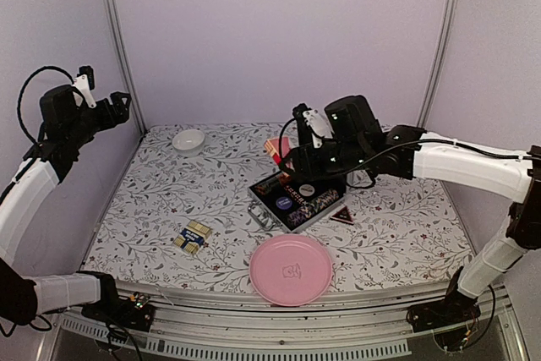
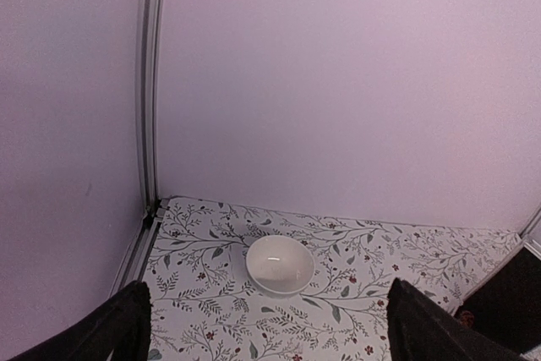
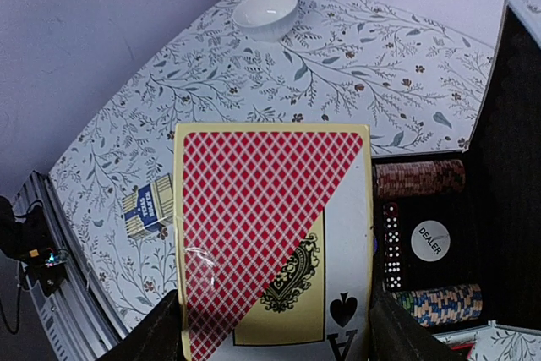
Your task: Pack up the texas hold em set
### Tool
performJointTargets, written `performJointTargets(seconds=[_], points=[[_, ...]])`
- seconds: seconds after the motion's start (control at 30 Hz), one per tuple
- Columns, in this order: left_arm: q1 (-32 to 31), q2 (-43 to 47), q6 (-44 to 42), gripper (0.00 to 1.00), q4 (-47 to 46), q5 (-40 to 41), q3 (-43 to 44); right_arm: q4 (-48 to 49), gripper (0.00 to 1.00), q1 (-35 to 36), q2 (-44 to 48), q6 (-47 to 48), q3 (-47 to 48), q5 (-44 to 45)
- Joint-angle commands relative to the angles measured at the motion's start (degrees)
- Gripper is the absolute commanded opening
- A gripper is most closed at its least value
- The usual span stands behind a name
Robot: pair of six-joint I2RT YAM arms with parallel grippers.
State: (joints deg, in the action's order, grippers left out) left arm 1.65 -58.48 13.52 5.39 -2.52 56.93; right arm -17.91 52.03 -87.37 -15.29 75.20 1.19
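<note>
At the far left the left hand [image 1: 119, 106] hangs high above the floral-patterned tabletop [image 1: 152, 200], its fingers [image 2: 127, 320] wide apart and holding nothing; a small white round bowl [image 1: 188, 139] sits on the far left of the tabletop; a blue card deck [image 1: 193, 237] lies nearer; right of it the silver metal hinged case [image 1: 296, 200] lies open, with chip rows [image 3: 420, 177], black dice [image 3: 391, 247] and a round white dealer button [image 3: 429, 240] inside; the right hand [image 1: 289, 156] is clamped on a red-backed card deck [image 3: 270, 234], held in the air by the case's far left side; a pink round plate [image 1: 290, 270] sits just near of the case.
</note>
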Motion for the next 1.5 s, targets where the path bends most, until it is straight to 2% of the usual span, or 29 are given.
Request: performJointTargets(seconds=[0.0, 0.2, 0.47, 1.47], points=[[0.5, 0.4, -0.1, 0.97, -0.4, -0.1, 0.0, -2.5, 0.43, -0.6, -7.8, 2.4, 6.7, 1.3], [0.6, 0.7, -0.2, 0.97, -0.4, 0.0, 0.0, -8.1, 0.43, -7.2, -17.5, 5.2, 12.0, -2.6], [0.5, 0.5, -0.2, 0.97, -0.3, -0.1, 0.0, -16.0, 0.42, -11.2, -26.9, 10.7, 17.5, -1.7], [0.5, 0.5, 0.1, 0.97, -0.4, -0.8, 0.1, -23.7, 0.41, -12.3, -35.2, 11.7, 23.3, 6.3]])
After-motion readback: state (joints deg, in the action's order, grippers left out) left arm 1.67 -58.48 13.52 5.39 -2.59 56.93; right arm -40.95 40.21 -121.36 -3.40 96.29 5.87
